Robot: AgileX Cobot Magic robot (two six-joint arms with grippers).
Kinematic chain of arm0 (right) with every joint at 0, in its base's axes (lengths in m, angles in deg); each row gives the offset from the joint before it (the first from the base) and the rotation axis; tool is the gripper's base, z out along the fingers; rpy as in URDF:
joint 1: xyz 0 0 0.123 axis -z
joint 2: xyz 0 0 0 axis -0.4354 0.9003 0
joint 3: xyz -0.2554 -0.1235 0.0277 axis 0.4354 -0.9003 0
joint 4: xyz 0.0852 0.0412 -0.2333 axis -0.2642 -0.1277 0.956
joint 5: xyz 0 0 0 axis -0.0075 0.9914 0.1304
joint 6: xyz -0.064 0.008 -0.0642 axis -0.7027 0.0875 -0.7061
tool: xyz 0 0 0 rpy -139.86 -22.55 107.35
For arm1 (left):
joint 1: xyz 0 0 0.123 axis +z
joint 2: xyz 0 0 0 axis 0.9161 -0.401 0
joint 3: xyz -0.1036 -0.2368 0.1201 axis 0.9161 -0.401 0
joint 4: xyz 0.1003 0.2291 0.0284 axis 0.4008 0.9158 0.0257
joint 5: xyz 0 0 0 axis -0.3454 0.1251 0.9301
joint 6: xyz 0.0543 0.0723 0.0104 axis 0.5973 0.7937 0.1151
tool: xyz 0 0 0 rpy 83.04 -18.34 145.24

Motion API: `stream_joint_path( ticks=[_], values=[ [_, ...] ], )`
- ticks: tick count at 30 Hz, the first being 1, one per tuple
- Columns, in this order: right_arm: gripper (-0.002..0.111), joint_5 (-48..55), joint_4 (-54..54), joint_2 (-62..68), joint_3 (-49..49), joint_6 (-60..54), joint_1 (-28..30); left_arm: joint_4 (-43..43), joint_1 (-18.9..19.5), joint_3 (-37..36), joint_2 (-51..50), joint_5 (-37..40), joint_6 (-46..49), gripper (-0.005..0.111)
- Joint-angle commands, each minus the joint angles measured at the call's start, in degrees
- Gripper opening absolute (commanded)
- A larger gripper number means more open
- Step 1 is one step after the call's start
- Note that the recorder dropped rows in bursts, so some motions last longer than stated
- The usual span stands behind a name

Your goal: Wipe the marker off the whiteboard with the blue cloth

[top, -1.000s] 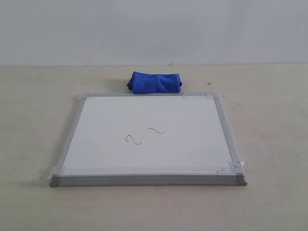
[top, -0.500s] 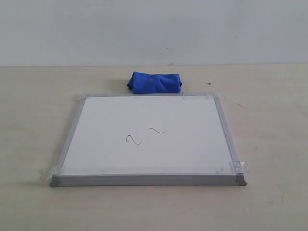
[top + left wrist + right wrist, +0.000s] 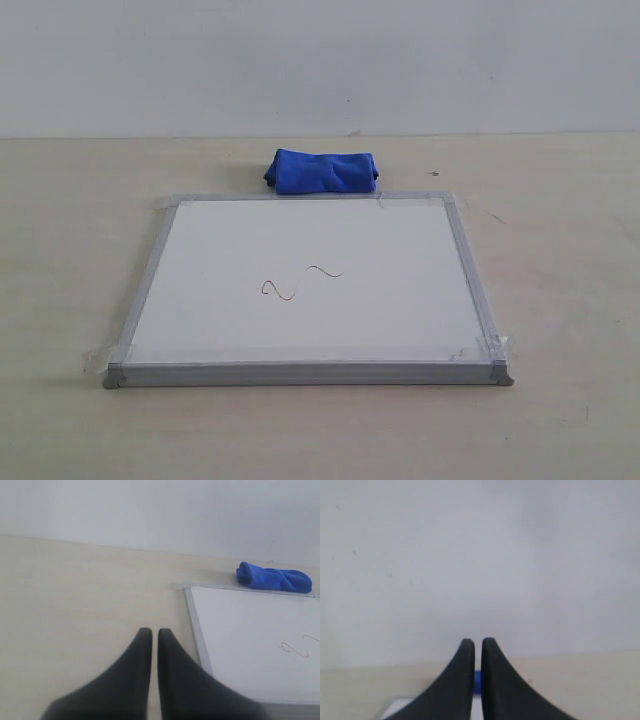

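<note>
Where the left gripper (image 3: 151,632) is shown by its wrist camera, its two dark fingers are pressed nearly together with only a thin slit between them, and nothing is held. It is poised over the bare table (image 3: 75,605), with the side frame of the whiteboard (image 3: 240,630) close beside it. The blue cloth (image 3: 274,578) is seen well apart from this gripper, past the board's far corner.

The right gripper (image 3: 478,642) is likewise closed and empty. Most of its view is filled by a pale wall, and a sliver of blue is glimpsed behind the slit.

In the exterior view the cloth (image 3: 322,171) is laid on the table against the far edge of the whiteboard (image 3: 380,250), its long axis parallel to that edge. The marker (image 3: 300,281) is drawn just left of the board's middle, strung from left to right.
</note>
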Motion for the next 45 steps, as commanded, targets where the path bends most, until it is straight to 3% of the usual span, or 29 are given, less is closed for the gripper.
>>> stream_joint_path(
  ticks=[1, 25, 30, 35, 42, 45],
  values=[
    [0.001, -1.67, -0.17, 0.00, 6.98, 0.06, 0.13, -0.44, -0.18, -0.23, 0.18, 0.17, 0.28, 0.004],
    [0.001, -25.94, -0.17, 3.14, 10.37, 2.21, 0.13, -0.44, -0.18, -0.23, 0.18, 0.17, 0.28, 0.004],
    [0.001, -23.81, 3.55, 16.92, 15.01, 2.09, 0.01, -0.44, -0.18, -0.23, 0.18, 0.17, 0.28, 0.004],
    [0.001, -15.18, 7.98, 36.55, 25.06, -1.08, 0.01, -0.44, -0.18, -0.23, 0.18, 0.17, 0.28, 0.004],
    [0.001, 0.80, 7.20, 63.37, 41.06, -20.55, -2.06, -0.44, -0.18, -0.23, 0.18, 0.17, 0.28, 0.004],
    [0.001, 7.73, 1.72, 73.87, 48.28, -31.52, -3.99, -0.44, -0.18, -0.23, 0.18, 0.17, 0.28, 0.004]
  ],
)
